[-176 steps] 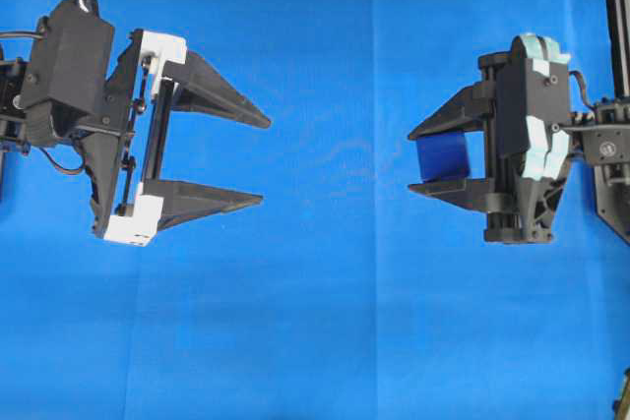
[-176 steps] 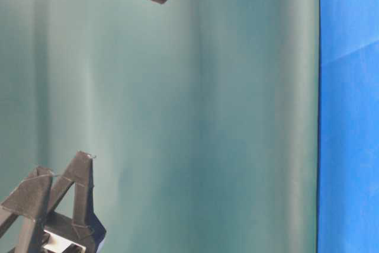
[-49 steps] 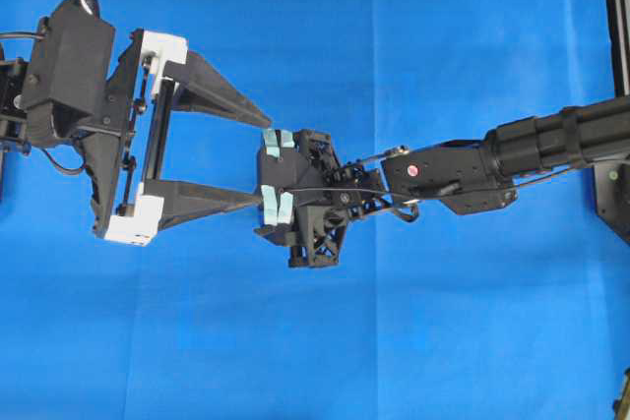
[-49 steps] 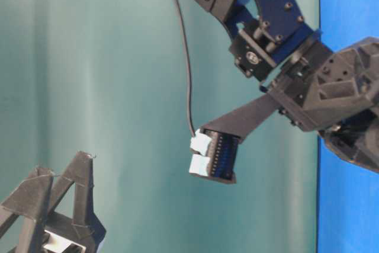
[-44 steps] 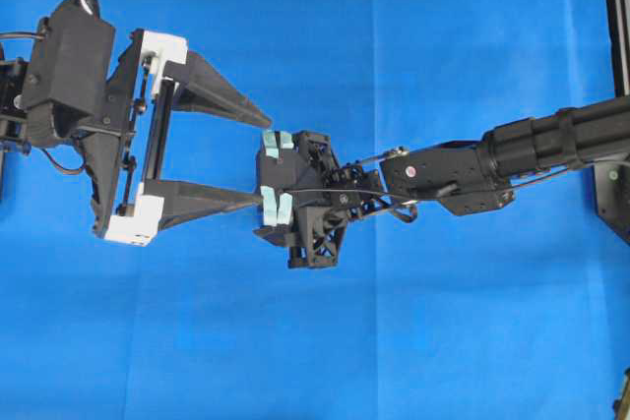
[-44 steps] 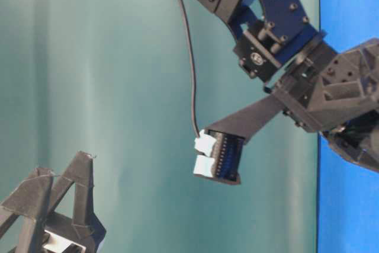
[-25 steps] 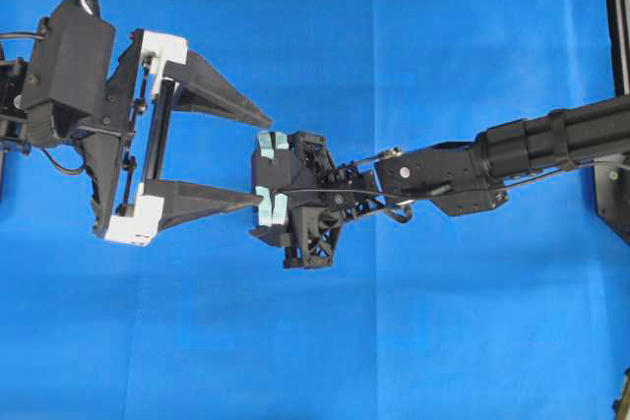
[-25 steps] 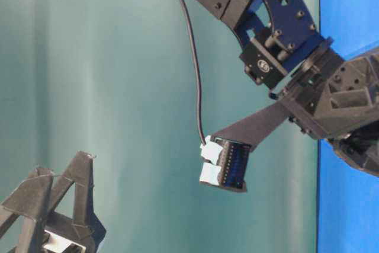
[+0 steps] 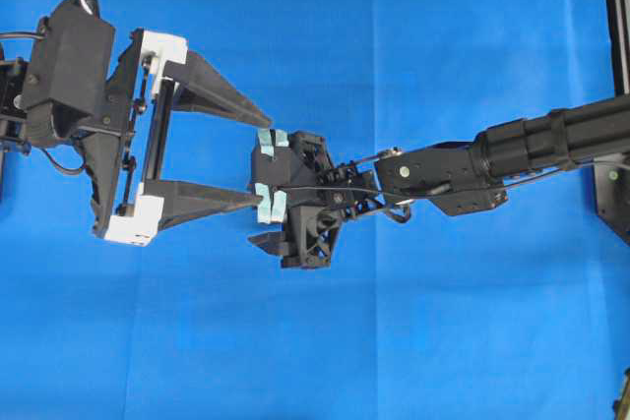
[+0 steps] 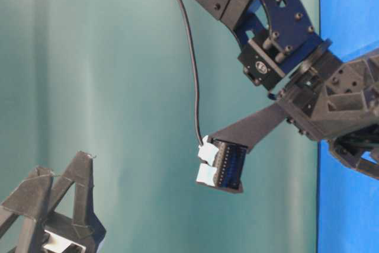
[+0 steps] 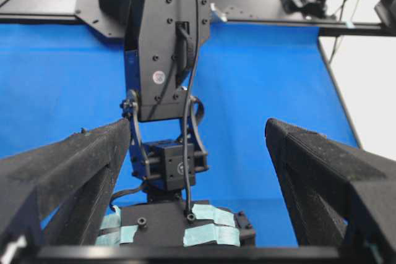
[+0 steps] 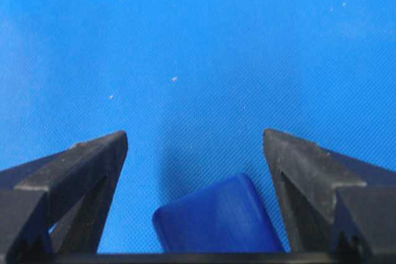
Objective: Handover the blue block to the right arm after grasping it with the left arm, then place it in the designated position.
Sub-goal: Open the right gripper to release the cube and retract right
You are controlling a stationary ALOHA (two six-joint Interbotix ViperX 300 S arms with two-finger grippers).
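below, rounded glossy blue block (image 12: 216,217) on woven cloth (image 12: 198,47), matte pointed right pincer (image 12: 195,153) spread

We see the wrinkled blue cloth (image 9: 443,46) covering the table lying bare across the top and bottom of the overhead view, so passage there is wide. The middle band is crowded: the left arm's black gripper with white rail blocks (image 9: 256,158) stands with its two pointed fingers spread wide on the left, and the right arm's black gripper (image 12: 195,146) with pale teal patches reaches across the middle, its body just beside those fingertips. Between the right gripper's parted fingers sits the small dark-blue rounded block (image 12: 218,217), with a gap on either side. A black frame post (image 9: 615,7) closes the far right edge.
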